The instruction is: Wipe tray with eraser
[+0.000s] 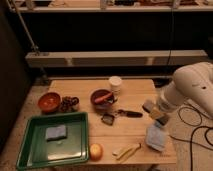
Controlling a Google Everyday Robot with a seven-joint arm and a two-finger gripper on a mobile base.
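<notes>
The green tray [30, 150] lies at the table's front left, with a flat blue-grey sponge [56, 132] inside it. My gripper [155, 112] hangs over the right side of the table, well right of the tray, at the end of the white arm [192, 90]. It is shut and empty, held clear of the tabletop. Just below the gripper, a pale blue-grey cloth [156, 137] rests on the table.
On the wooden table [135, 131] stand a red bowl [49, 101], a dark cluster [70, 103], a dark bowl [102, 97], a white cup [115, 83] and a black-handled tool [125, 114]. An orange fruit [96, 151] and a yellowish piece [127, 150] lie near the front edge. Cables [192, 125] trail on the floor at right.
</notes>
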